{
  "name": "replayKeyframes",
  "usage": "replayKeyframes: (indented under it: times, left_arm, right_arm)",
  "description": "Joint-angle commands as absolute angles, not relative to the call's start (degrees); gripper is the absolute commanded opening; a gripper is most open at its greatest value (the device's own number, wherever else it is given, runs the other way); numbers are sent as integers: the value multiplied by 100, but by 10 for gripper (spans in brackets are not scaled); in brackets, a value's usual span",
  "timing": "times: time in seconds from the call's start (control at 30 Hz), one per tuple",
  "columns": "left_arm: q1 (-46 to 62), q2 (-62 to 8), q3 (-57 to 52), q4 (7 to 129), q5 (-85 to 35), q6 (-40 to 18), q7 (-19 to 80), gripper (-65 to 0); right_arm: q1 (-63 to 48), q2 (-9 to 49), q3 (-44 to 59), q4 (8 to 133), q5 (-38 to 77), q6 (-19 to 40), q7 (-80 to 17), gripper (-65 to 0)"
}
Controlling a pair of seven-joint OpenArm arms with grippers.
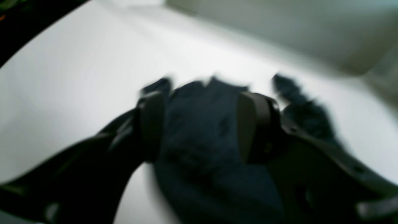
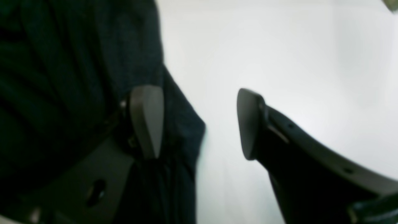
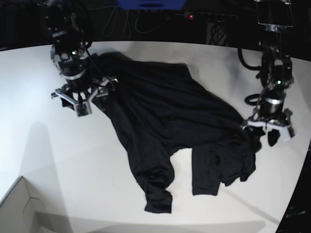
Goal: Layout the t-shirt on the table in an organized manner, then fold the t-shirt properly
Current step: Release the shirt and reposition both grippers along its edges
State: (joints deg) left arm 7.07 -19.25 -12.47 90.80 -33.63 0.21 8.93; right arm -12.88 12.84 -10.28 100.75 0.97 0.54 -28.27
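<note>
The black t-shirt (image 3: 165, 116) lies crumpled and partly spread across the white table (image 3: 48, 160), its sleeves and hem bunched toward the front. My left gripper (image 3: 268, 127) hangs at the shirt's right edge. In the left wrist view its jaws stand apart (image 1: 202, 124), with dark cloth (image 1: 199, 149) lying loose below and between them. My right gripper (image 3: 81, 99) is at the shirt's upper left corner. In the right wrist view it is open (image 2: 199, 124): one finger (image 2: 147, 121) lies over the t-shirt (image 2: 77, 77), and the other is above bare table (image 2: 279, 62).
A pale cardboard box corner (image 3: 19, 208) juts in at the front left. The table's curved edge runs close to the left arm on the right side (image 3: 306, 150). Cables and dark equipment sit behind the far edge (image 3: 146, 22).
</note>
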Motion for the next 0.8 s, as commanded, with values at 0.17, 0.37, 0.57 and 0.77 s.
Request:
replayKeyframes:
  times: [0.17,0.37,0.57,0.77]
  left_arm:
    - [1552,-1974,-2281,9270,-3389,-22,725,-289]
    - [2105,-1947,-2844,9367,-3389,-22,725,-290]
    - [2316,-1569,-3389,9534,-3389,-22,725,-289]
    - [2396,-1508,-3433,9543,-3389,-22,734,-289]
  right_arm:
    - [-576,1376,-1262,9490,75,40,-2686,-269]
    - [66,1367,-1657,8532,84,40,-2659,-269]
    - [66,1244,-1877,8479,84,40,-2651,-271]
    - [75,1138,-1982,8470,84,40,-2651,-274]
